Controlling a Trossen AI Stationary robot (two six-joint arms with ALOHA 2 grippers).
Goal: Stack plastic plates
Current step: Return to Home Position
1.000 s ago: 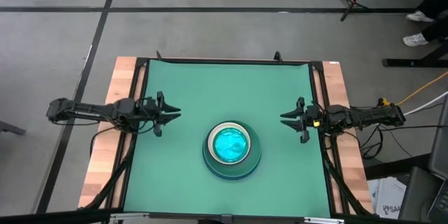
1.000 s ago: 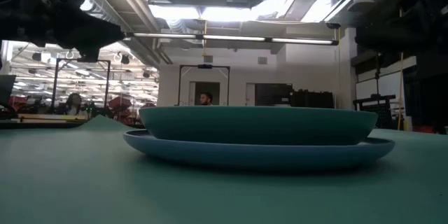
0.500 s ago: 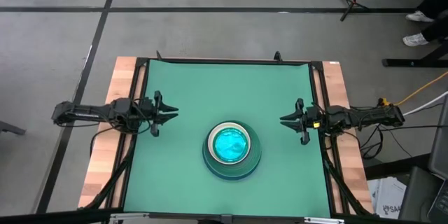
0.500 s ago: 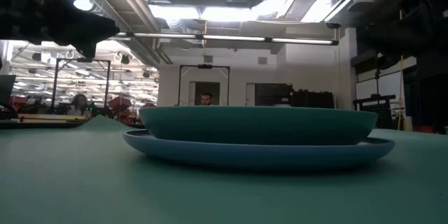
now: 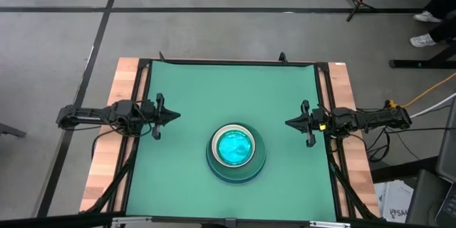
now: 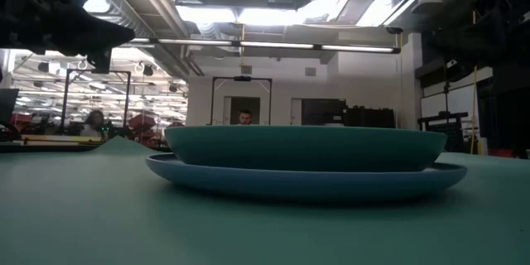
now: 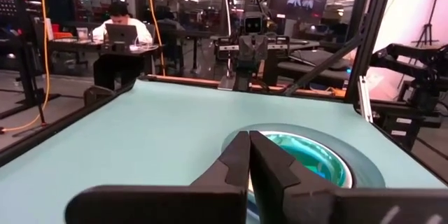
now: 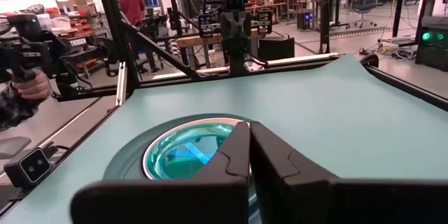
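The plastic plates (image 5: 236,154) stand in one stack on the green mat, near the table's front middle. A light blue large plate (image 6: 306,179) lies at the bottom, a dark teal one (image 6: 305,147) on it, and a cyan small plate (image 5: 235,147) shows on top. My left gripper (image 5: 175,115) hovers shut at the mat's left side, level, pointing toward the stack. My right gripper (image 5: 288,122) hovers shut at the mat's right side, pointing back at it. Both hold nothing. The stack also shows past the shut fingers in the left wrist view (image 7: 315,155) and the right wrist view (image 8: 182,155).
The green mat (image 5: 228,92) covers the table between wooden side strips (image 5: 112,142). Dark frame rails run along the mat's edges. People sit and stand in the room beyond the table. A person's hand (image 8: 28,84) holds a device off the table's side.
Both grippers have shut on nothing. My left gripper has drawn back a little toward the table's left edge. The stack has stayed where it was.
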